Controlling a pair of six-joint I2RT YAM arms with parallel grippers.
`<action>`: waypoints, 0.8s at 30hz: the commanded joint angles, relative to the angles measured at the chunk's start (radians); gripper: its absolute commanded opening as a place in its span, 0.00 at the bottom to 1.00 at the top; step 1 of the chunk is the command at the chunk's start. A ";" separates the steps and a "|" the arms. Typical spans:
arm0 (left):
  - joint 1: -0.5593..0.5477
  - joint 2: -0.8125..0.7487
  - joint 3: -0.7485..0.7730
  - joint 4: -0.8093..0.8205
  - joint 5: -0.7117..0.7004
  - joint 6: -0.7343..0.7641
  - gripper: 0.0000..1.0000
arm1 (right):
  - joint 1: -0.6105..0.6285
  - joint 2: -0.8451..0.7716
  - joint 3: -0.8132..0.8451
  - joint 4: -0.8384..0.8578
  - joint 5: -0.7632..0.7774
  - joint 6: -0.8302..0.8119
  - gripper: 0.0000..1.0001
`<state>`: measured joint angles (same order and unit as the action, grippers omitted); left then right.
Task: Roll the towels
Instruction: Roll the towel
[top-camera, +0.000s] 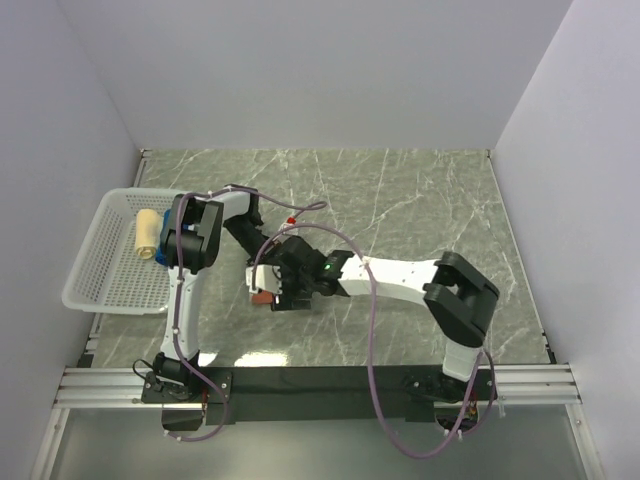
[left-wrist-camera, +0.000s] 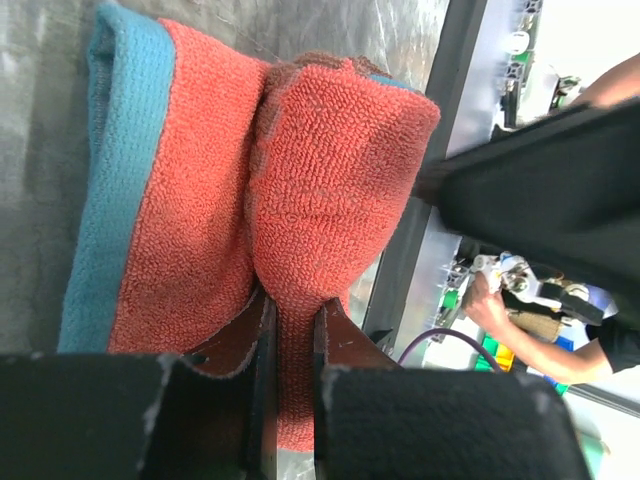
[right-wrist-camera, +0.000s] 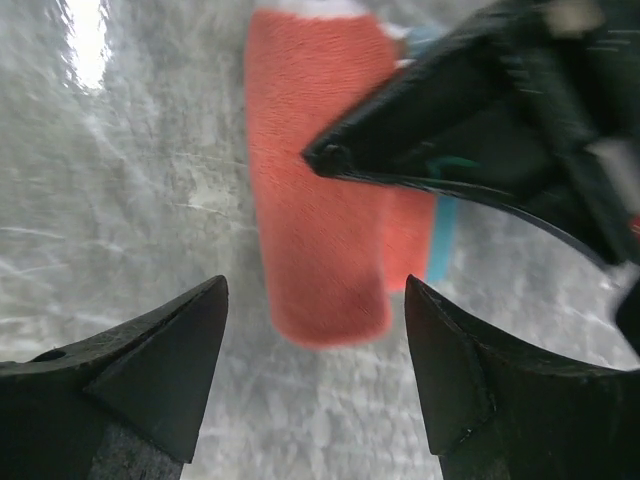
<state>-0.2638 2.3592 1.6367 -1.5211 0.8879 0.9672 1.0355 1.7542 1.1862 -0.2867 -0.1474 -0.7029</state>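
From above, the right arm hides most of the rust-orange towel, and the left arm most of the blue towel.

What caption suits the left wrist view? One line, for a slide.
Left gripper pinches a fold of the teal-edged orange towel on the marble table.

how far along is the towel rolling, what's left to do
Done: a rolled beige towel lies in the white basket, a blue towel beside it, mostly hidden by the left arm. In hand: the left gripper pinches a fold of the orange towel, which looks only partly rolled on the table; the right gripper hangs open over it. Left: likely finishing that roll.
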 joint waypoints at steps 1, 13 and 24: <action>0.014 0.043 0.009 0.170 -0.105 0.076 0.01 | 0.012 0.059 0.064 0.041 0.026 -0.056 0.77; 0.058 -0.032 -0.035 0.240 -0.047 0.054 0.14 | -0.034 0.229 0.173 -0.136 -0.148 -0.012 0.00; 0.253 -0.258 -0.009 0.291 0.114 -0.022 0.47 | -0.132 0.340 0.280 -0.492 -0.454 0.059 0.00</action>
<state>-0.0753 2.1914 1.5696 -1.3033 0.9463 0.9440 0.9115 2.0159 1.4490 -0.5205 -0.4511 -0.6956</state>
